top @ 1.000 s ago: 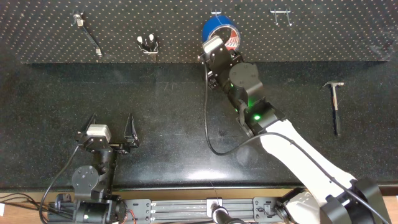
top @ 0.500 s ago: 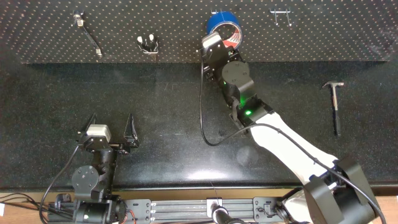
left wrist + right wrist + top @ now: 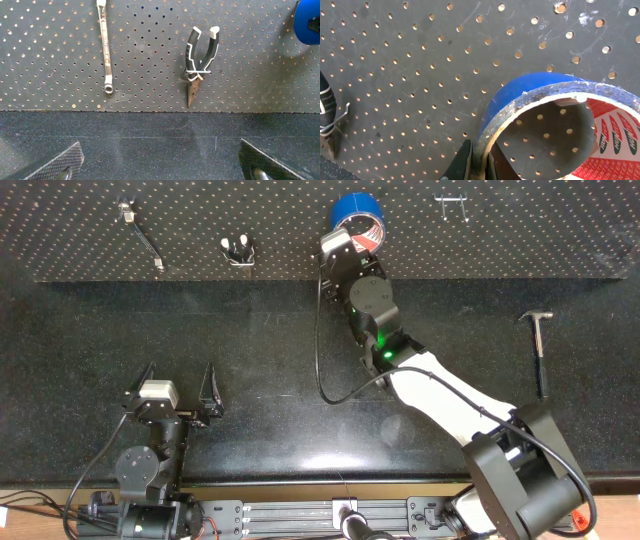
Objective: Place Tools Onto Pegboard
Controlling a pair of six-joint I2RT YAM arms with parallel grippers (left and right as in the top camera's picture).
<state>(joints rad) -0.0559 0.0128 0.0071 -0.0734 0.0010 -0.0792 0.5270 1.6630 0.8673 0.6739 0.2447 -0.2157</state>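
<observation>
My right gripper [image 3: 478, 163] is clenched on the rim of the blue tape roll [image 3: 520, 97], holding it up against the pegboard [image 3: 395, 75], between the pliers [image 3: 238, 250] and a wire hook [image 3: 452, 205]. My left gripper [image 3: 180, 388] sits spread wide over the table [image 3: 270, 380], well apart from the board. The hammer [image 3: 539, 352] lies on the table at the far right.

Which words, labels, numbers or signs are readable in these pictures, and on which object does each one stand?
Tape roll, red and white label on its core: printed marks, partly cut off by the picture's edge and too blurred to read.
Wrench, pliers, hammer, pegboard: no text can be seen.
</observation>
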